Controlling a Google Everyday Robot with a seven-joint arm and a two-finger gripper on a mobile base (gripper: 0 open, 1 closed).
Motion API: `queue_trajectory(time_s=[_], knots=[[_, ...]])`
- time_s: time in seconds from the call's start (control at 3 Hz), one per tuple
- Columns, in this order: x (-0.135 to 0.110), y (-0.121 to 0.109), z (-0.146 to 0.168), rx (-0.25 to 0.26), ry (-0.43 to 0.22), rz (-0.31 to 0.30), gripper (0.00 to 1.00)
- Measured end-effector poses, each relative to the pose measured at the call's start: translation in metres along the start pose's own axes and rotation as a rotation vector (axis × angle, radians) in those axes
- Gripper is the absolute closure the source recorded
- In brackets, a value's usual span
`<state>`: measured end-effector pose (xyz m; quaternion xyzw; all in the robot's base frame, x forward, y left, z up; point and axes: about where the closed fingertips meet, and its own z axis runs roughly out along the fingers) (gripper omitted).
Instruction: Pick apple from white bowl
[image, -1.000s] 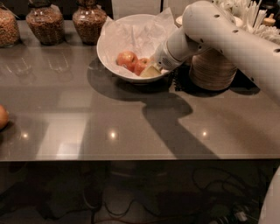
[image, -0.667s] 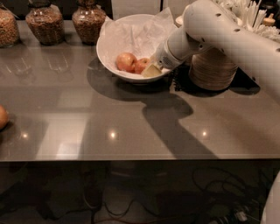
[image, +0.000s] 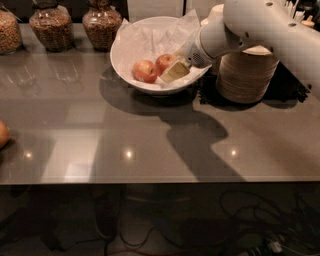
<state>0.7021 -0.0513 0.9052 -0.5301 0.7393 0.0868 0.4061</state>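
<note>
The white bowl (image: 131, 36), lined with crinkled white paper, stands at the back middle of the grey table. Two apples lie in it side by side. The deeper orange-red apple (image: 164, 62) is on the right and the paler pinkish one (image: 144, 71) on the left. My gripper (image: 175, 71) reaches into the bowl from the right on the white arm (image: 260, 22). Its beige tip lies right against the lower right side of the orange-red apple. It does not hold the apple.
A stack of beige disposable bowls (image: 247, 75) stands on a black mat just right of the white bowl, under my arm. Three glass jars (image: 50, 25) line the back left. An orange fruit (image: 2, 134) sits at the table's left edge. The table's front edge (image: 160, 181) runs across the view.
My gripper has shifted slightly up, next to the orange-red apple, which now shows more. The paler apple and the bowl have stayed put.
</note>
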Motion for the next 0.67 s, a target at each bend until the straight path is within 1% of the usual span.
queue_trajectory(time_s=[0.33, 0.67], knots=[[-0.024, -0.007, -0.034, 0.009, -0.052, -0.04, 1.0], [-0.044, -0.009, -0.069, -0.009, -0.087, -0.083, 1.0]])
